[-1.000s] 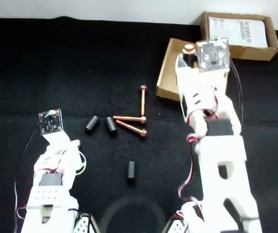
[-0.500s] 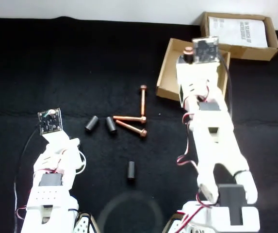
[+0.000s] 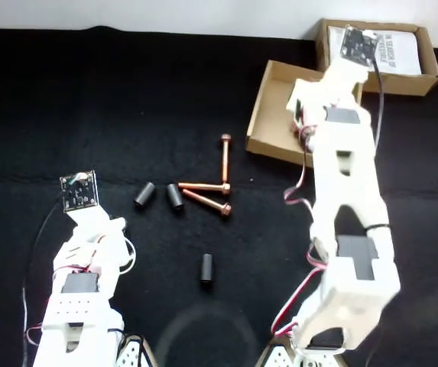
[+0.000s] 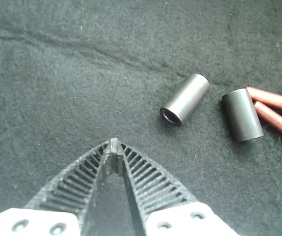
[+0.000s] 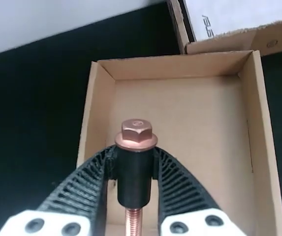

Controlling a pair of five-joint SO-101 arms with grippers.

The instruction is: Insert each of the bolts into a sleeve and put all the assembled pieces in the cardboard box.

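- Our right end effector (image 5: pixel 133 158) clamps the black cylindrical sleeve (image 5: pixel 133 187), with the copper-coloured hex bolt (image 5: pixel 136 135) through it, above the open brown cardboard box (image 5: pixel 195 113).
- We see one risk: if the piece is released upright, it can tip over and the bolt can slip out.
- The left end effector (image 4: pixel 114 147) is closed and empty above the black worktop (image 4: pixel 57 73), near a loose dark sleeve (image 4: pixel 185 98).
- The print on the white sheet (image 3: pixel 398 53) is too small to read.

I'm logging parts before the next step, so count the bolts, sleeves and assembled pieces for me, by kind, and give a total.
Loose bolts: 3
Loose sleeves: 3
Assembled piece, held in the right gripper over the cardboard box: 1
Total: 7
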